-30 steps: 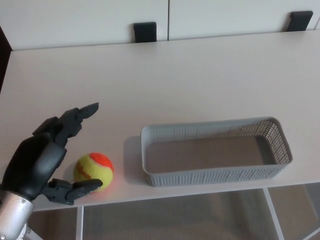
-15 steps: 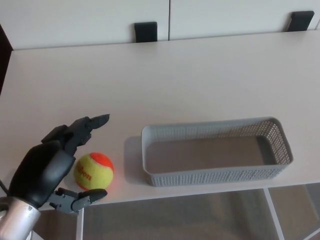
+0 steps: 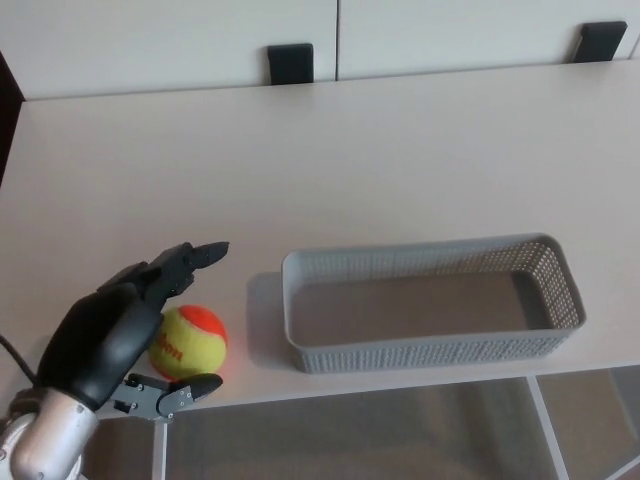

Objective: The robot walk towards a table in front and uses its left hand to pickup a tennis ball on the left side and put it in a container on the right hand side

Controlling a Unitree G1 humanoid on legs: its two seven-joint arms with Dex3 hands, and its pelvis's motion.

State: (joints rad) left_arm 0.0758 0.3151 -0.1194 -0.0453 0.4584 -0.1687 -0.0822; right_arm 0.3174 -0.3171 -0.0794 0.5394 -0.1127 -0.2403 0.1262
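Item: yellow-and-orange felt tennis ball (image 3: 188, 340), with dark lettering on its yellow half.
Location: on the pale, smooth table (image 3: 350, 170), near the front edge on the left, a little apart from the container.
Handling (judged): light, springy and grippy in the felt. It is round, so a nudge may roll it off the near edge. Best taken across its widest part, with the fingers behind and the thumb in front.
Left hand (image 3: 112, 342): black, spread wide and holding nothing. It cups the ball from the left, the fingers (image 3: 195, 257) reaching past the far side and the thumb (image 3: 182, 391) at the near side. Whether the palm touches the ball cannot be told.
Right hand: not visible.
Destination: grey perforated plastic rectangular container (image 3: 430, 352), to the right of the ball, long side along the table edge, nothing inside.
Obstruction (judged): the container's left wall stands between ball and interior, so the ball must be lifted over the rim.
Surroundings: two black blocks (image 3: 290, 62) at the table's far edge, well apart from the work.
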